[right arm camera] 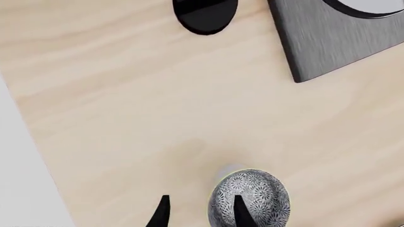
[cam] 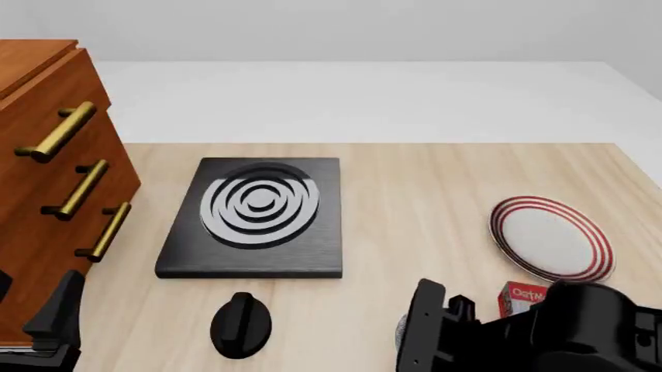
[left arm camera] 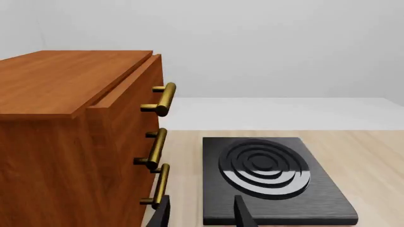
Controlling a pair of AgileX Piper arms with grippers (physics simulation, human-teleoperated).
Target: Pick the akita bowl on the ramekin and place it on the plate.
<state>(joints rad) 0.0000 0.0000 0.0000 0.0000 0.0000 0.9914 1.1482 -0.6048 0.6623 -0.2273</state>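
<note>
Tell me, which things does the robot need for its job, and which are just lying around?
For the job: akita bowl; ramekin, barely peeking out from under the bowl; plate.

Just lying about: black stove slab; black knob; wooden drawer cabinet; small red box.

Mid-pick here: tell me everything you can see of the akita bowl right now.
The akita bowl shows clearly only in the right wrist view: small, round, its dark outside covered in a fine white floral pattern. A pale edge peeks out beside it, probably the ramekin. One fingertip of the right gripper overlaps it; contact is unclear. In the front view the arm hides all but its left edge.
</note>
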